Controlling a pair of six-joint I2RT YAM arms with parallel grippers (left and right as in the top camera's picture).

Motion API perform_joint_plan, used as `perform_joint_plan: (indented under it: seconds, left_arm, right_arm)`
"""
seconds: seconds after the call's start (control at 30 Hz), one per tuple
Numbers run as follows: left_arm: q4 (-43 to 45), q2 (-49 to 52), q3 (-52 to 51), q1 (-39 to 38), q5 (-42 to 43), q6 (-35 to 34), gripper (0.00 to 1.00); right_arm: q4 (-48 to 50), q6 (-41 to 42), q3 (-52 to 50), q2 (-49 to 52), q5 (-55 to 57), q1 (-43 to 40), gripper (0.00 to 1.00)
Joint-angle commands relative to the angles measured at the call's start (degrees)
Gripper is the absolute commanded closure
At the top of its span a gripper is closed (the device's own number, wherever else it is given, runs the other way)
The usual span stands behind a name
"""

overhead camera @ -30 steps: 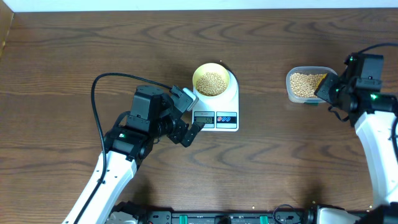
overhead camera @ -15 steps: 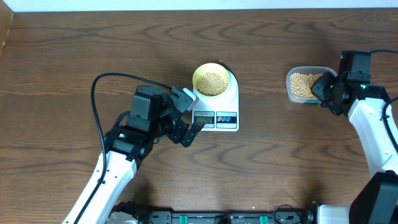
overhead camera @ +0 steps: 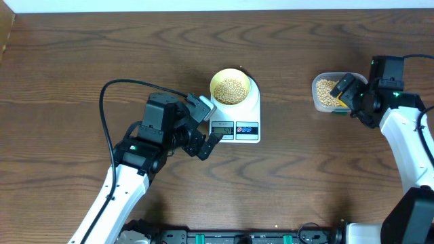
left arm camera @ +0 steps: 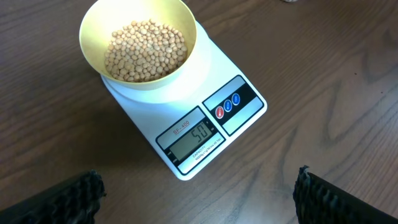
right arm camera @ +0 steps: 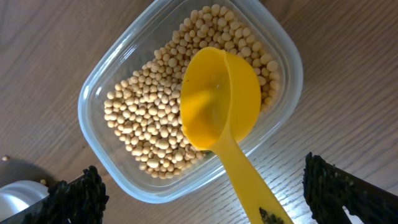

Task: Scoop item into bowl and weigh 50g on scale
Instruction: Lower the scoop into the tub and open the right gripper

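- Dark wood table [overhead camera: 68,54], seen from overhead; one arm on each side.
- Scale [overhead camera: 251,112] sits at table centre, display [left arm camera: 193,138] towards the arms' bases.
- Display reads 50. Red and blue buttons [left arm camera: 228,106] are just right of it.
- Bowl [left arm camera: 180,22] stands upright on the scale's platform, at the far end from the display.
- Beans [left arm camera: 145,51] fill the bowl's bottom and lie well below the rim.
- Left gripper [overhead camera: 207,126] hovers just beside the scale's display end, on its left side. Jaws wide apart, nothing between them, no contact with scale or bowl.
- Tub [right arm camera: 90,106] stands at the right of the table, well apart from the scale. It holds more beans, in a layer covering most of its floor.
- Scoop [right arm camera: 221,96] rests in the tub, cup on the beans, handle running out over the rim towards the right wrist camera.
- Right gripper [right arm camera: 205,183] hangs over the tub's edge. Jaws spread wide, one finger on each side of the scoop handle, both clear of it; scoop not gripped.
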Motion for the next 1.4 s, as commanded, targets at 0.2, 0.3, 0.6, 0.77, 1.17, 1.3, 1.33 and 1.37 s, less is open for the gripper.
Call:
perform_joint_plan:
  seconds: [0.2,0.3,0.6,0.77,1.17,1.3,1.33,1.37]
  left_arm:
    - [-0.15,0.31,-0.57,0.17,0.55,1.18,0.00]
    - [-0.15,0.31,-0.57,0.17,0.55,1.18,0.00]
    - [-0.15,0.31,-0.57,0.17,0.55,1.18,0.00]
    - [-0.15,0.31,-0.57,0.17,0.55,1.16,0.00]
    - [-0.15,0.31,-0.57,0.17,0.55,1.16,0.00]
    - [-0.15,0.31,-0.57,0.17,0.55,1.16,0.00]
    - [-0.15,0.31,-0.57,0.17,0.55,1.18,0.00]
    - [-0.15,0.31,-0.57,0.17,0.55,1.18,0.00]
  right_arm:
    - [-0.57,-9.84,0.46,0.17,6.58,0.17,0.01]
    - [-0.35,-13.31,0.48,0.17,9.57,0.17,0.01]
    - [1.20,-20.79,0.48,0.17,9.81,0.20,0.01]
    - [1.49,-29.66,0.48,0.15,5.51,0.42,0.01]
    - [-2.93,-32.92,0.55,-7.28,4.24,4.46,0.01]
    - [-6.47,-32.96,0.55,-12.83,4.26,5.75,0.01]
    - [-7.32,-32.94,0.55,-14.10,4.26,5.79,0.01]
    - [-7.85,-32.96,0.55,-14.95,4.26,5.79,0.01]
